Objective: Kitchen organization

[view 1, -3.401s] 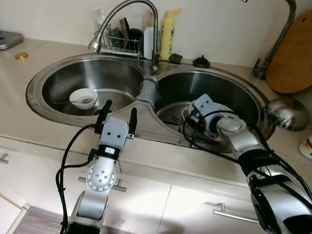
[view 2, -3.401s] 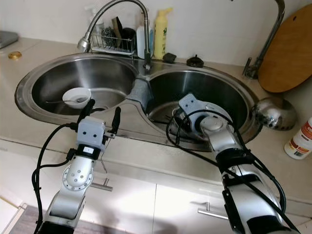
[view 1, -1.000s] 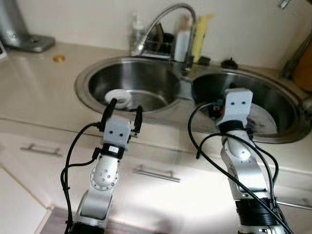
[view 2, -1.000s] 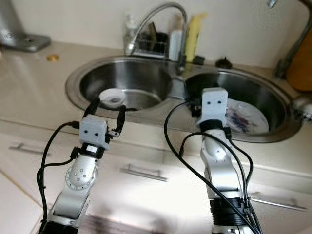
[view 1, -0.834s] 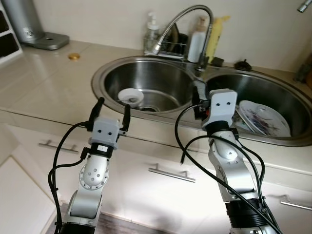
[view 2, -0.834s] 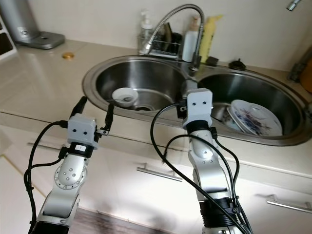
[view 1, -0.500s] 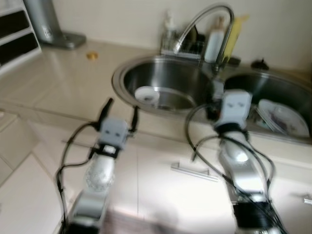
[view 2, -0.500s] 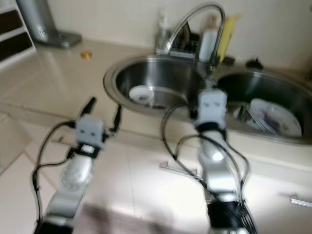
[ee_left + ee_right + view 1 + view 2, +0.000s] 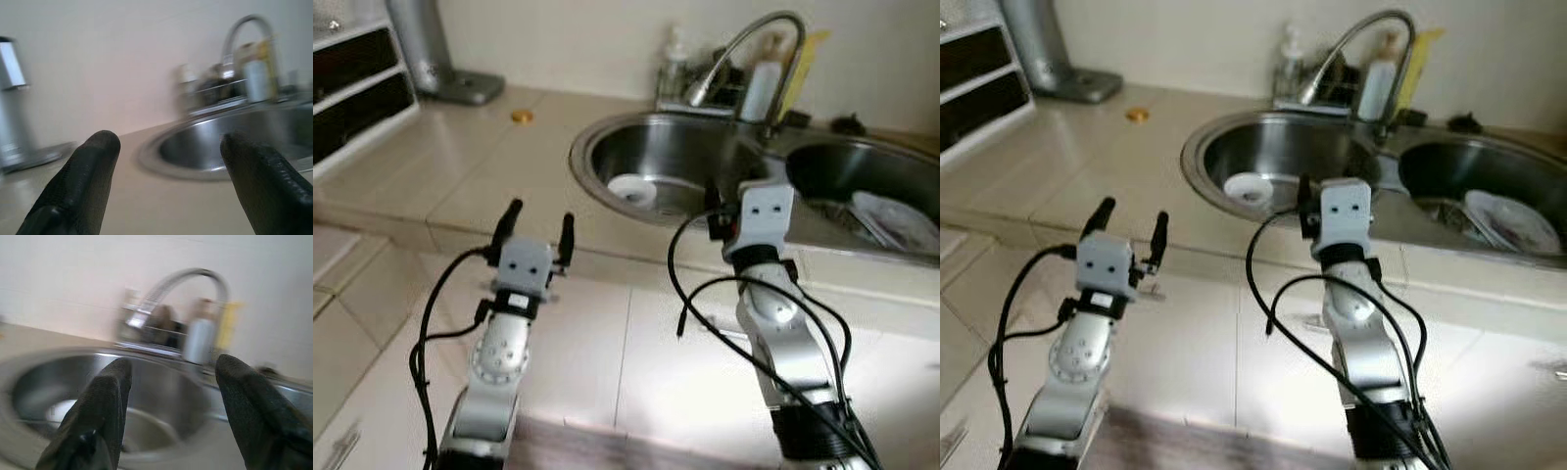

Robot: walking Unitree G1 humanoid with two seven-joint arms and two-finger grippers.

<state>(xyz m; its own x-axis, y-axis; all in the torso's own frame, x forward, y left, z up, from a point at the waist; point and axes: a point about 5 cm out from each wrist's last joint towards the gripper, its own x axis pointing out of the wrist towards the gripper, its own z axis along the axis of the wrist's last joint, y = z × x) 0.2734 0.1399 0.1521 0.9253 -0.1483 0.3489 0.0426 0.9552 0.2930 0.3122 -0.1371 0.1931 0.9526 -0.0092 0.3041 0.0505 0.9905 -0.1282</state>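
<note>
Both pincers are raised before the tabletop edge, fingers spread and empty: left pincer, right pincer. A white bowl sits in the left sink basin.

Blur and cut-offs at the sink

Bottles behind the faucet are too blurred to read; the plate in the right basin runs off the picture's edge.
</note>
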